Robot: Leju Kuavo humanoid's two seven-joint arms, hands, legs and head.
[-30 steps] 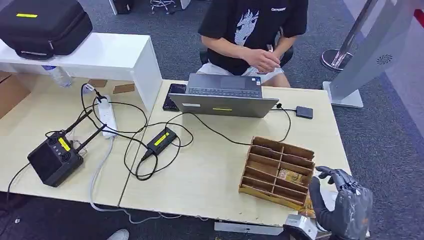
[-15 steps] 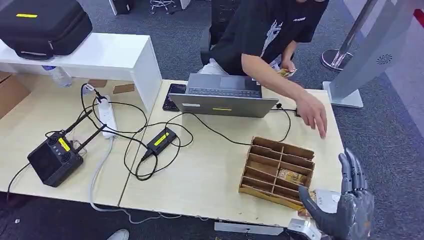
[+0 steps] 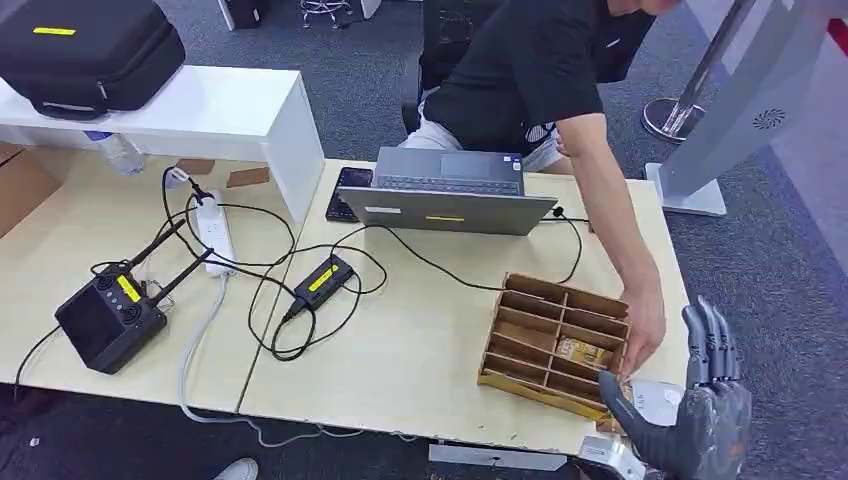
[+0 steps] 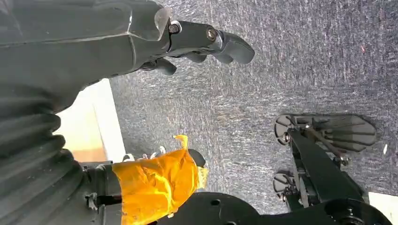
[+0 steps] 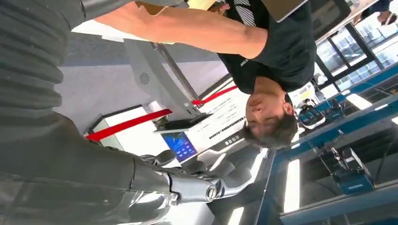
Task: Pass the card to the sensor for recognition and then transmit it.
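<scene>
1. The right hand [image 3: 700, 420] is standing at the 5 o'clock corner of the table [image 3: 420, 350], its fingers [image 3: 708, 340] stretched upward and spread, holding nothing.
2. The card [image 3: 583, 352], a flat golden-brown printed piece, is lying in a right-hand compartment of the cardboard organizer [image 3: 553, 343], at about 10 o'clock from the fingers and apart from them.
3. A person's hand [image 3: 643, 340] is reaching down over the organizer's 3 o'clock edge, between the card and the robot's fingers; whether it is touching the card cannot be told.
4. The organizer is showing brown corrugated walls forming rectangular slots; the table is showing a pale wood-grain surface.
5. A grey laptop [image 3: 447, 190] is sitting at 11 o'clock from the organizer, with black cables [image 3: 290, 280] trailing across the table.
6. The left hand [image 4: 187, 42] is hanging over grey carpet, its dark fingers loosely curled around nothing.
</scene>
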